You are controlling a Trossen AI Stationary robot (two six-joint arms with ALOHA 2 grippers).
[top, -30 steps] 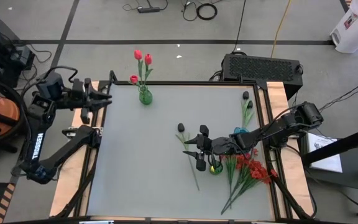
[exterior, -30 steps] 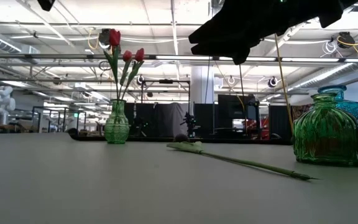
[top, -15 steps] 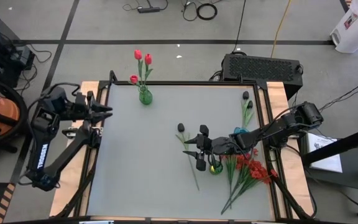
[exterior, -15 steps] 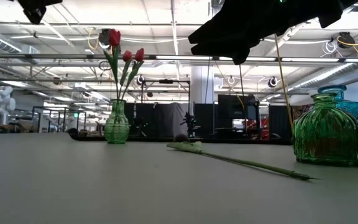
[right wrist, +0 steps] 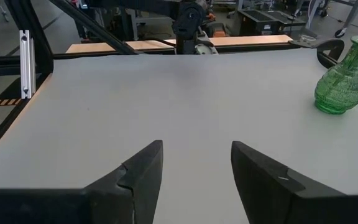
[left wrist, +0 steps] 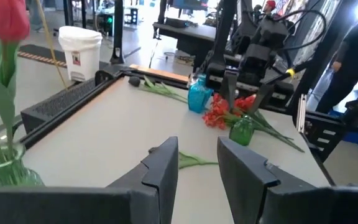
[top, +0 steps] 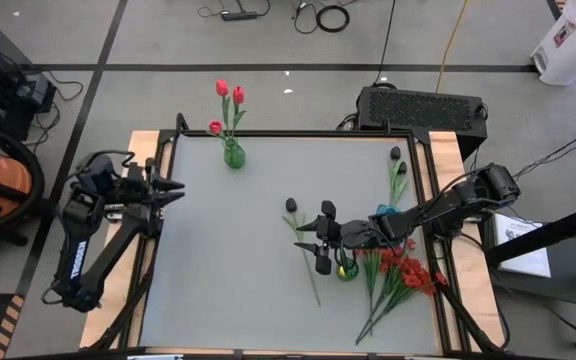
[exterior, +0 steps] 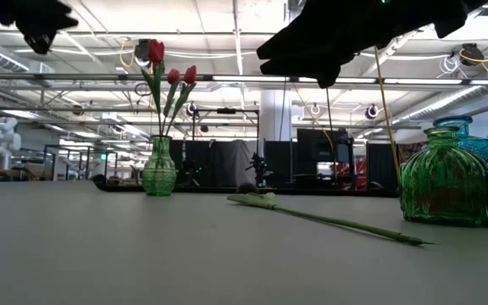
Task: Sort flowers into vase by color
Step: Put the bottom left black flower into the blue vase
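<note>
Three vases are standing on the grey desk (top: 228, 260). One green vase (top: 233, 155) is sitting near the far edge, holding three red-pink tulips (top: 227, 98), all upright. A second green vase (top: 347, 269) and a blue vase (top: 385, 214) are standing toward the right side, near each other; in the low view the blue one is showing just behind the green one. Three black tulips are lying loose: one black tulip (top: 303, 250) is resting flat near the middle, its bud toward the far side and its stem running toward the near edge, just beside the second green vase; two more black tulips are lying by the right edge, far from the near side. A bushy bunch of red blossoms (top: 403, 272) is lying on the desk at the right, just beside the second green vase, its stems fanning toward the near edge. The right gripper (top: 318, 243) is hanging over the middle of the desk, above the loose central tulip, its fingers spread apart and holding nothing. The left gripper (top: 168, 187) is hovering at the desk's left edge, well apart from every flower, its fingers parted with a narrow gap and empty.
</note>
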